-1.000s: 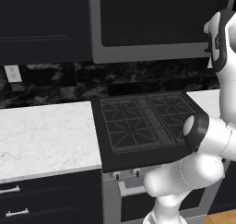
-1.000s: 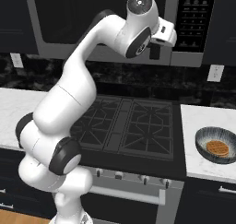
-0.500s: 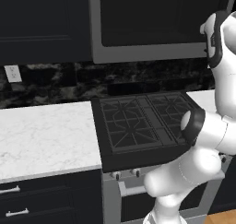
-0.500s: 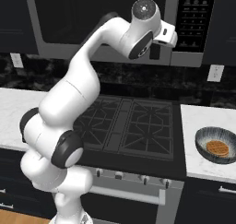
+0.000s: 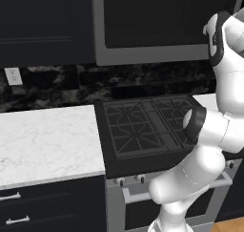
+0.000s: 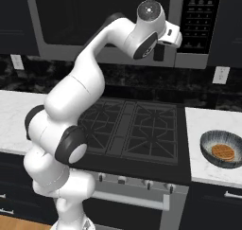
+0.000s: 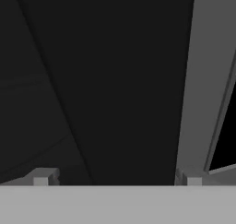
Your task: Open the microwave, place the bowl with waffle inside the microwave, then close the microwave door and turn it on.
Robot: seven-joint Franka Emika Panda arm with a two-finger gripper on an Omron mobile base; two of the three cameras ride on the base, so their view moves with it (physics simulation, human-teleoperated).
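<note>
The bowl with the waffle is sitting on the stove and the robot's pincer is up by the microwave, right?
Not quite. The bowl with the waffle sits on the white counter to the right of the stove, not on it, as the right base view shows. The pincer is up by the microwave.

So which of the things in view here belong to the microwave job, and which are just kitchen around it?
Part of the job:
- microwave, door shut
- bowl on the right counter
- waffle in the bowl
- end effector, open, up at the microwave front

Just around:
- stove
- wall outlets
- left counter
- drawers
</note>
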